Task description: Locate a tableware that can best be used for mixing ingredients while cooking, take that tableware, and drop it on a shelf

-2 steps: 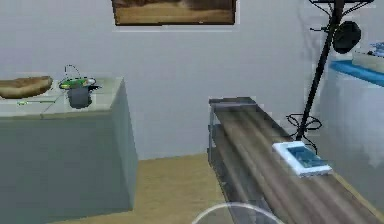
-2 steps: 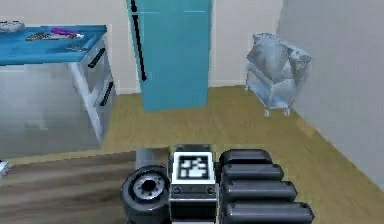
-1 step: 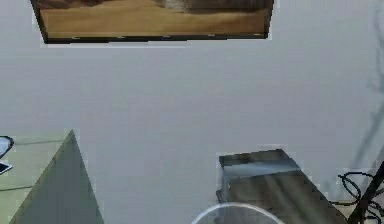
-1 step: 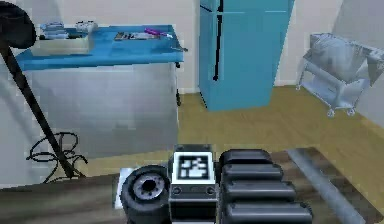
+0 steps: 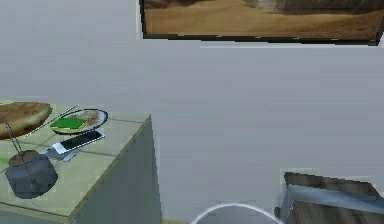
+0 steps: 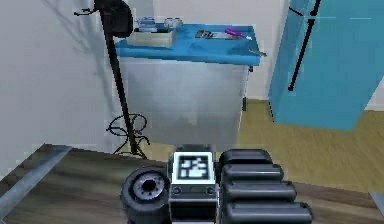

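A shallow white dish [image 5: 82, 121] with something green in it sits on a pale counter [image 5: 120, 150] at the forward view's left. The arm's ribbed dark segments [image 6: 262, 186] lie low at the arm side view's bottom. Beside them are a white square with black marks [image 6: 192, 167] and the gripper's dark round body [image 6: 146, 190]. Its far end is not made out, so I cannot tell whether it holds anything.
On the counter lie a bread loaf [image 5: 22, 116], a phone [image 5: 76, 143] and a dark grey pot [image 5: 32, 175]. A white round rim [image 5: 230, 212] and a wooden piece [image 5: 330, 195] sit low. A blue-topped table [image 6: 190, 48], coat stand [image 6: 118, 70] and blue door [image 6: 330, 60] stand farther out.
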Robot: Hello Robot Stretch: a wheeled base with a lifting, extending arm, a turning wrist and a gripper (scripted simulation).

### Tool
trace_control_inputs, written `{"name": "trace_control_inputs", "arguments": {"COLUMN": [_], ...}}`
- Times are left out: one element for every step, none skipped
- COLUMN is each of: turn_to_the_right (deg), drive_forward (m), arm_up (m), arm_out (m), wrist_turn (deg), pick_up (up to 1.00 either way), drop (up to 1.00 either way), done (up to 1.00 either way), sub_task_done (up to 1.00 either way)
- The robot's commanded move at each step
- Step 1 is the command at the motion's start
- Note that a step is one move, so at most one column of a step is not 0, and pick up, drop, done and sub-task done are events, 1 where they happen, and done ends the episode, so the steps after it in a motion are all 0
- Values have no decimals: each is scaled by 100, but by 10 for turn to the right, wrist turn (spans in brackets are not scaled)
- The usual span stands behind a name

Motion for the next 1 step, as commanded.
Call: {"name": "trace_control_inputs", "arguments": {"turn_to_the_right": [0], "drive_forward": [0], "arm_up": [0], "arm_out": [22], "wrist_turn": [0], "pick_up": [0], "drop": [0], "done": [0], "sub_task_done": [0]}}
